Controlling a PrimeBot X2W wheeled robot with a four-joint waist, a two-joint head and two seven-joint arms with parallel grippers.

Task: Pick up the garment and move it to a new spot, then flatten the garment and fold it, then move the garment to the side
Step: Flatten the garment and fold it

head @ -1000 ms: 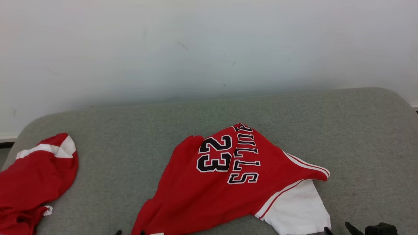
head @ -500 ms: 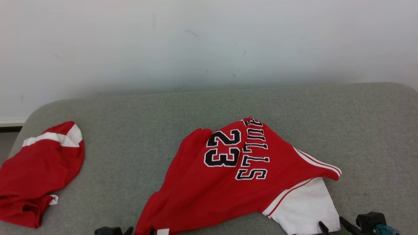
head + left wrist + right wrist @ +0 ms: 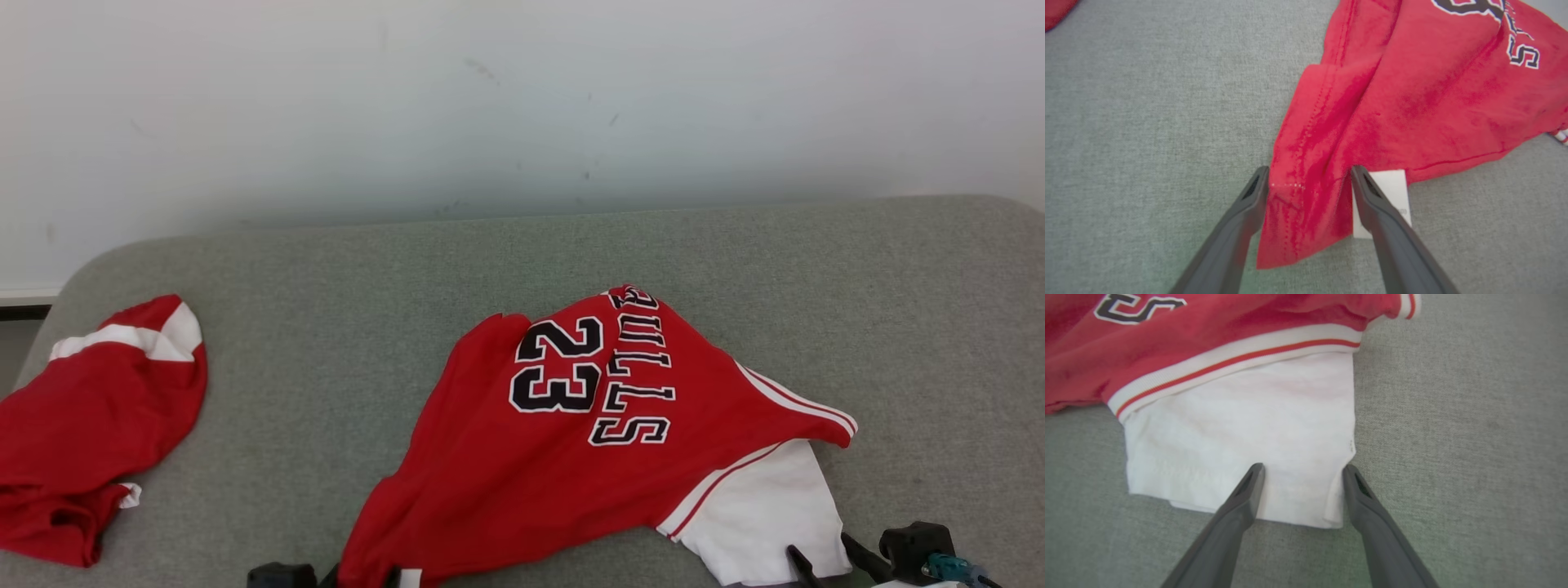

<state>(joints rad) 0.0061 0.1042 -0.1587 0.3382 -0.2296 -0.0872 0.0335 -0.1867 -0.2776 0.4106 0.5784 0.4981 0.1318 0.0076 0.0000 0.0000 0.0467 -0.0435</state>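
Note:
The garment (image 3: 571, 441) is a red jersey with "23" and "BULLS" in black, lying crumpled on the grey padded surface (image 3: 326, 310). A white sleeve (image 3: 759, 514) sticks out at its near right. My left gripper (image 3: 362, 578) is open at the jersey's near left corner. In the left wrist view its fingers (image 3: 1308, 169) straddle the red hem (image 3: 1298, 220), beside a white label (image 3: 1396, 196). My right gripper (image 3: 818, 545) is open at the sleeve's near edge. There the gripper (image 3: 1302, 466) straddles the white sleeve (image 3: 1241, 433). I cannot tell whether either gripper touches the cloth.
A second red garment (image 3: 90, 425) with a white band lies bunched at the far left edge of the surface. A white wall (image 3: 490, 98) stands right behind the surface. Bare grey padding lies between the two garments and to the right of the jersey.
The head camera has shifted, so the whole picture has slid. Both grippers have come further up from the bottom edge toward the jersey's near edge. Both stay open.

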